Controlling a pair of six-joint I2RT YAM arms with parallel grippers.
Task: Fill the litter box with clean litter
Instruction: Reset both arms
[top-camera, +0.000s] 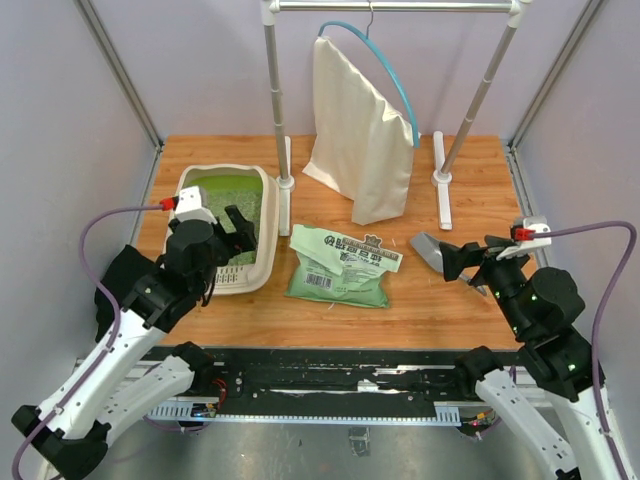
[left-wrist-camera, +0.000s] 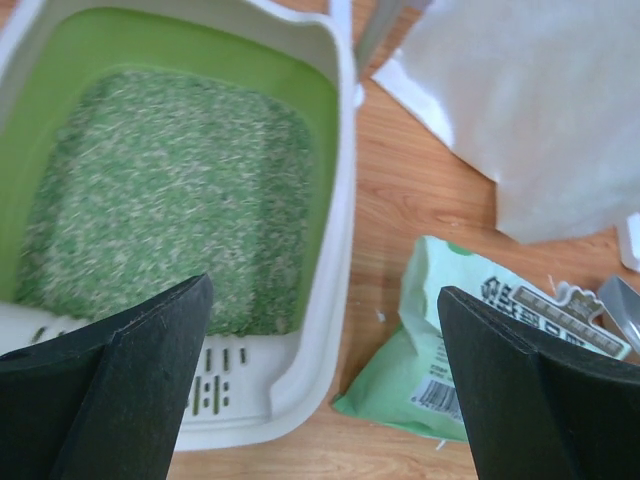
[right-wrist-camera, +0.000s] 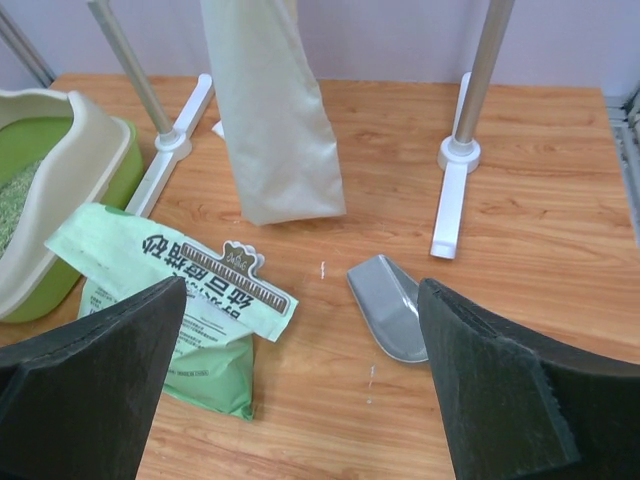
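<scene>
The beige litter box (top-camera: 264, 250) with a lime-green inside stands at the left of the table. Pale green-grey clean litter (left-wrist-camera: 160, 190) covers its floor; the box rim (left-wrist-camera: 345, 200) shows in the left wrist view and its corner (right-wrist-camera: 60, 230) in the right wrist view. My left gripper (top-camera: 238, 226) is open and empty, above the box's near right corner. My right gripper (top-camera: 455, 258) is open and empty, above the grey metal scoop (right-wrist-camera: 388, 305), which lies on the table (top-camera: 430, 248).
A flat green printed litter bag (top-camera: 340, 264) lies mid-table between box and scoop; it also shows in both wrist views (left-wrist-camera: 470, 340) (right-wrist-camera: 170, 290). A cream cloth bag (top-camera: 362, 150) hangs from a white rack (top-camera: 276, 100) at the back, whose feet (top-camera: 441, 180) rest on the table.
</scene>
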